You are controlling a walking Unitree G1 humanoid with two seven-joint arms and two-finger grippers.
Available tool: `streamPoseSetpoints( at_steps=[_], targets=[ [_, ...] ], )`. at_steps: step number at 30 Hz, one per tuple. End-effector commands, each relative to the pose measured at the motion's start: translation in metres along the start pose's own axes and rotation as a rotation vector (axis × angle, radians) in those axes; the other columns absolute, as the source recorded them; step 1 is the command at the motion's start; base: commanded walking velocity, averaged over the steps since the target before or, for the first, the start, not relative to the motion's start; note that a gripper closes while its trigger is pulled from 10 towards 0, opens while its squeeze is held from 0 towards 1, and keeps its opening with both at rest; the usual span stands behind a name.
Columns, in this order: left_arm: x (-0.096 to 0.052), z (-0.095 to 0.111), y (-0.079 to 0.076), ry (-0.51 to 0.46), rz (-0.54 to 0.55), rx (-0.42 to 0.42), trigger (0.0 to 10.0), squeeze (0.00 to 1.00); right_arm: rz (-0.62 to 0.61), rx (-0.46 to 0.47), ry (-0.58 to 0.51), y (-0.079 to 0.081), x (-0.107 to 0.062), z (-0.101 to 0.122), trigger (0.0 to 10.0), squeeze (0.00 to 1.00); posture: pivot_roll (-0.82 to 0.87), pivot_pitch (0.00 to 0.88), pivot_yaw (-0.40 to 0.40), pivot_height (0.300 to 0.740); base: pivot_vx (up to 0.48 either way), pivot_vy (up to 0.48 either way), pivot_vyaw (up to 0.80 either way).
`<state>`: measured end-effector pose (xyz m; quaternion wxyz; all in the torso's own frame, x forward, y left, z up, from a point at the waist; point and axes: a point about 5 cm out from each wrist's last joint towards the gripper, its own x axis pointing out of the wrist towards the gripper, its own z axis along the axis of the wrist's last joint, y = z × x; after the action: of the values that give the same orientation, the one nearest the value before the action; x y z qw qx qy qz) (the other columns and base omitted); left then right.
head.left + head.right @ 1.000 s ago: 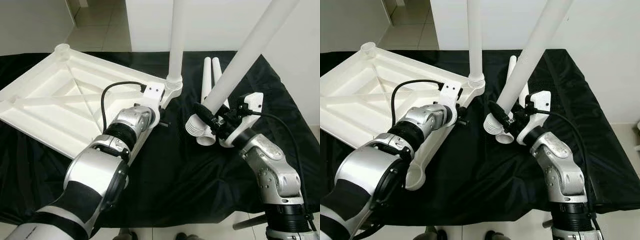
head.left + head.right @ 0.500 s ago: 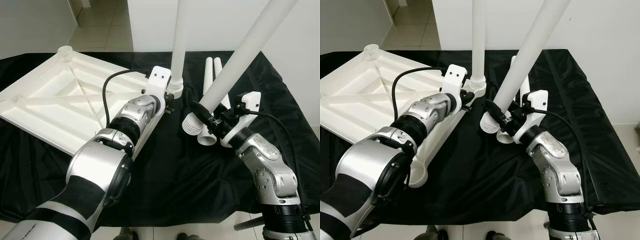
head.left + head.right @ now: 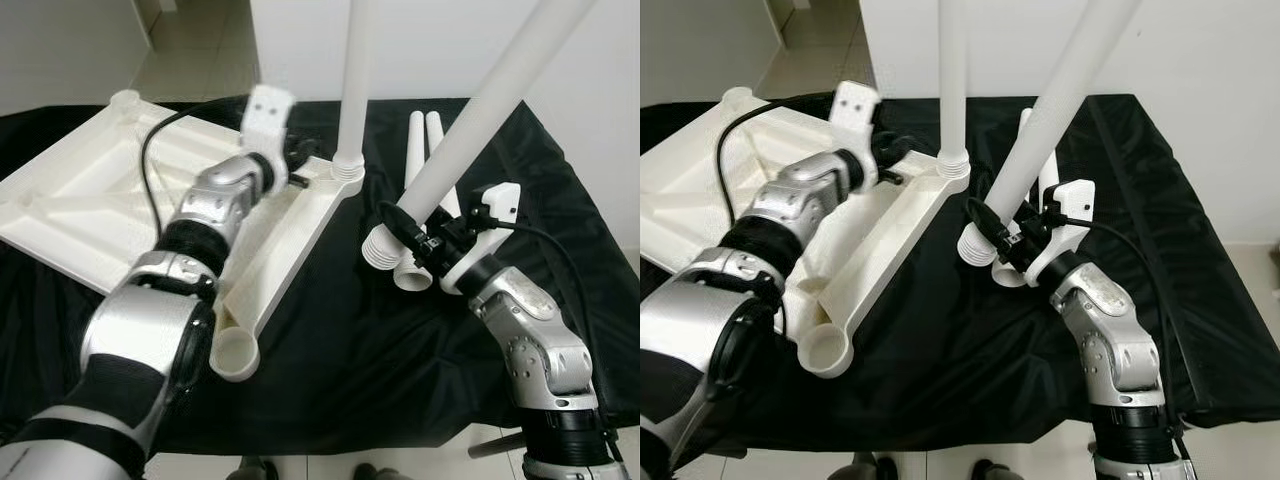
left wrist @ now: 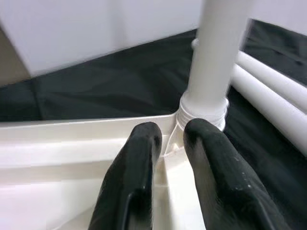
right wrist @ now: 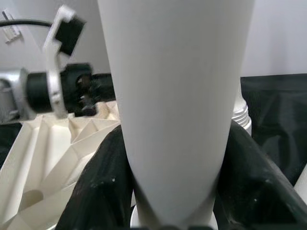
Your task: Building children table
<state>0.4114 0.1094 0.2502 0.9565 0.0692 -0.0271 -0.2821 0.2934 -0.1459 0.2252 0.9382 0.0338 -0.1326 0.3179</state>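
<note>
The white tabletop [image 3: 90,200] lies upside down on a black cloth. One white leg [image 3: 353,80] stands upright in its far-right corner socket [image 3: 347,172]. My left gripper [image 3: 300,172] sits at that corner, its fingers [image 4: 144,143] pinched almost together on the tabletop's rim beside the socket. My right gripper [image 3: 420,240] is shut on a second white leg [image 3: 480,120], which slants up to the right. That leg's threaded end [image 3: 378,250] hangs just above the cloth, right of the tabletop. In the right wrist view the fingers [image 5: 105,182] clamp this leg [image 5: 177,96] from both sides.
Two more white legs [image 3: 418,150] lie side by side on the cloth behind my right gripper. An empty socket [image 3: 235,355] sticks out at the tabletop's near corner. The cloth-covered table's front edge [image 3: 330,440] is close, and a white wall stands behind.
My left arm has swung up and back, leaving the near socket uncovered. Its gripper now points at the upright leg's socket. The held leg's lower end has drifted slightly left.
</note>
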Motion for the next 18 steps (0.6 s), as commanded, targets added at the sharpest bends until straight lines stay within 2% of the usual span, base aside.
streamPoseSetpoints(
  at_steps=[1,4,5,6,7,8,11,15,16,18],
  targets=[
    [-0.009,-0.001,0.005,-0.009,-0.026,0.089,10.0,0.0,0.015,0.004,-0.012,0.001,0.001,0.001,10.0,0.0,-0.02,0.156,0.051,0.74,0.0,0.0,0.0],
    [-0.018,-0.004,0.009,-0.008,-0.043,0.128,10.0,0.0,0.016,0.004,-0.011,0.001,0.001,0.0,10.0,0.0,-0.01,0.154,0.048,0.74,0.0,0.0,0.0],
    [-0.023,-0.006,0.011,-0.005,-0.06,0.148,10.0,0.0,0.016,0.005,-0.01,0.001,0.001,0.0,10.0,0.0,-0.01,0.154,0.048,0.74,0.0,0.0,0.0],
    [-0.034,-0.009,0.019,0.004,-0.047,0.183,10.0,0.0,0.016,0.007,-0.009,0.0,0.002,-0.001,10.0,0.0,-0.01,0.146,0.044,0.74,0.0,0.0,0.0],
    [-0.044,-0.012,0.025,0.001,-0.049,0.184,10.0,0.0,0.017,0.007,-0.009,0.0,0.002,-0.002,10.0,0.0,-0.01,0.141,0.045,0.74,0.0,0.0,0.0],
    [-0.044,-0.012,0.025,0.001,-0.049,0.184,10.0,0.0,0.017,0.007,-0.009,0.0,0.002,-0.002,10.0,0.0,-0.01,0.141,0.045,0.74,0.0,0.0,0.0],
    [-0.066,-0.021,0.034,0.002,-0.035,0.238,10.0,0.0,0.014,0.009,-0.009,-0.001,0.001,-0.003,10.0,0.0,-0.01,0.131,0.039,0.74,0.0,0.0,0.0],
    [-0.073,-0.025,0.033,0.008,-0.057,0.259,10.0,0.0,0.01,0.01,-0.01,-0.001,0.001,-0.003,10.0,0.0,-0.01,0.131,0.039,0.74,0.0,0.0,0.0],
    [-0.075,-0.024,0.033,0.001,-0.055,0.264,10.0,1.0,0.008,0.011,-0.009,-0.002,0.001,-0.003,10.0,0.0,-0.02,0.129,0.039,0.74,0.0,0.0,0.0],
    [-0.087,-0.041,0.025,0.015,-0.094,0.204,10.0,1.0,-0.002,0.018,-0.006,-0.003,0.0,-0.005,10.0,0.0,-0.02,0.118,0.03,0.74,0.0,0.0,0.0]
  ],
)
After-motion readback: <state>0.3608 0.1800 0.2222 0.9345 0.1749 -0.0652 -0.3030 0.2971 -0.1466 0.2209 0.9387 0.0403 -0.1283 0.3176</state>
